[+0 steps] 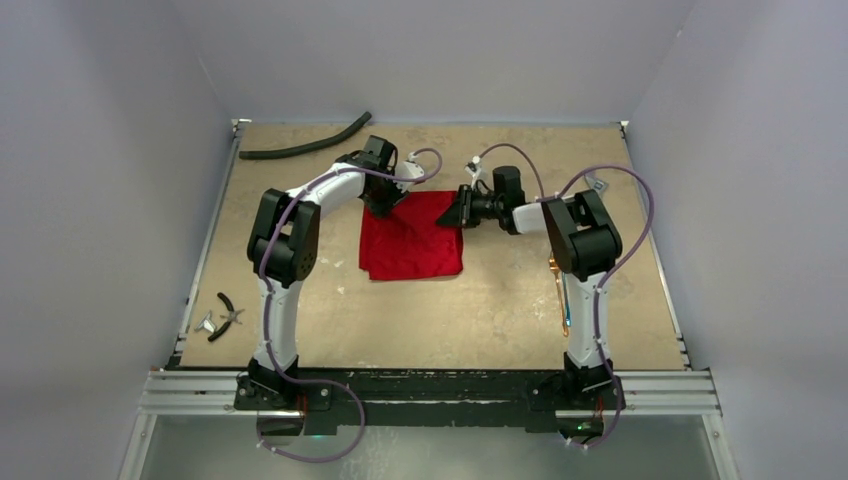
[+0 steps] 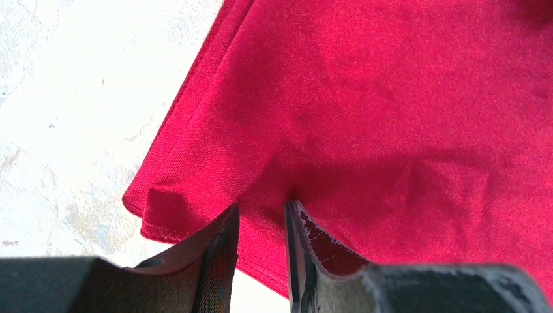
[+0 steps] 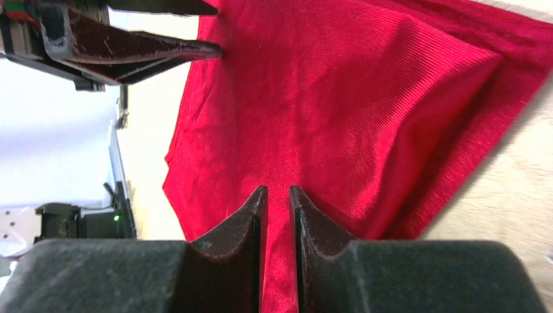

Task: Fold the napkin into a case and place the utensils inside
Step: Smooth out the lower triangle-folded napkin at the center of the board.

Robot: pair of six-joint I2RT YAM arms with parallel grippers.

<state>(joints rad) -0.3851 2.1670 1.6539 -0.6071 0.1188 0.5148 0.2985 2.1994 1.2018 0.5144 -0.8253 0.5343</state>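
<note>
Seen from above, the napkin (image 1: 410, 248) lies at the centre of the tan table (image 1: 480, 320), a rumpled, roughly square red cloth that is not yet a case. My two arms reach in from the bottom of the frame and meet its upper edge.

The left gripper (image 2: 262, 212) sits on the napkin's upper left corner. Its jaws are narrow, but the cloth lies flat between the fingertips, so I judge it not to be pinching the fabric. The right gripper (image 3: 278, 195) is on the upper right corner, also narrow, with red cloth running down into the slit between its fingers.

To fold well, I should lift both corners together, keep the edge between them taut, and carry it toward the bottom of the frame so the layers land square.

The cloth is finely ribbed with a soft sheen, and it already lies in two layers with stitched hems. It looks limp and slippery. The finger pads are dark and matte.

Slim gold-and-blue pieces, probably the utensils (image 1: 565, 308), lie at the right, beside the right arm.
</note>
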